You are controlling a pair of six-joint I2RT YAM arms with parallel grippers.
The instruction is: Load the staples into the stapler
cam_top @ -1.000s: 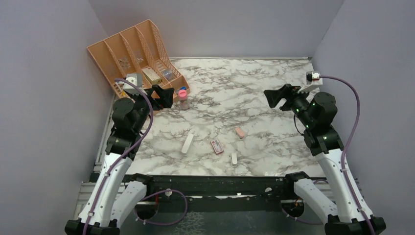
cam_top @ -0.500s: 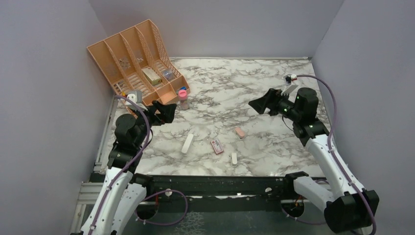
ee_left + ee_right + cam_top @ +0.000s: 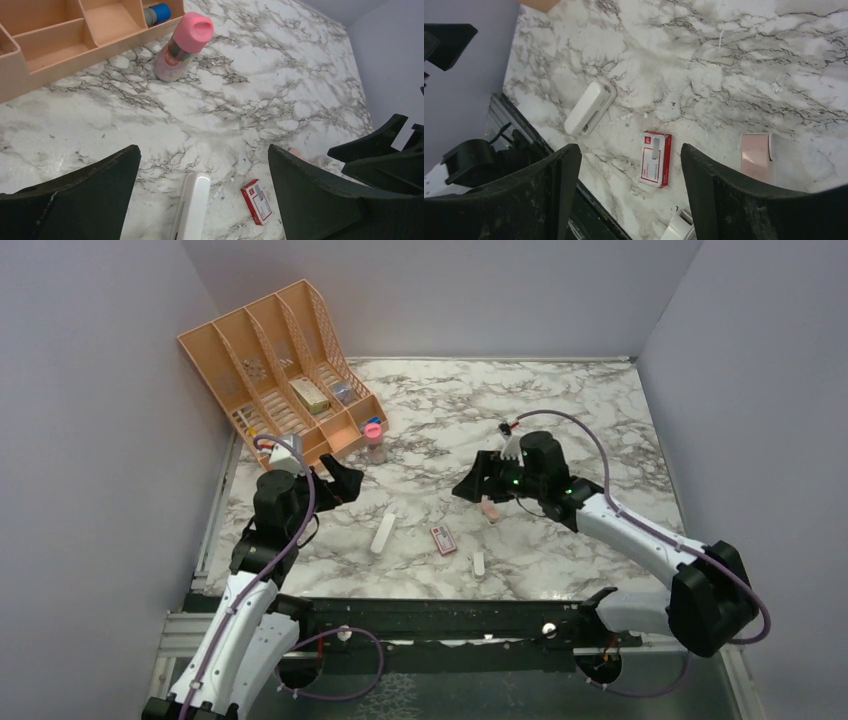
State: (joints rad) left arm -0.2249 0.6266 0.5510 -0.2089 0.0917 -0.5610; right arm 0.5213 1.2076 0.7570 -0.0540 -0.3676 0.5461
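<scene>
The white stapler (image 3: pixel 384 533) lies flat on the marble table, its tip showing in the left wrist view (image 3: pixel 192 207). The staples are a small red-and-white box (image 3: pixel 443 539) just right of it, closed, with no strips showing. My left gripper (image 3: pixel 335 480) hangs open above and left of the stapler, nothing between its fingers (image 3: pixel 203 150). My right gripper (image 3: pixel 470 485) hovers open up-right of the staples box. The right wrist view frames that box (image 3: pixel 655 159) between the right gripper's (image 3: pixel 629 150) open fingers, with the stapler (image 3: pixel 590 107) farther off.
A pink flat block (image 3: pixel 490 510) lies under the right wrist. A small white piece (image 3: pixel 479 563) sits near the front edge. A pink-capped bottle (image 3: pixel 374 438) stands by an orange desk organizer (image 3: pixel 275 365) at the back left. Grey walls enclose the table.
My right arm has swung left and down from the right wall to the table's middle. My left arm has dropped lower and nearer. Both grippers stay open.
</scene>
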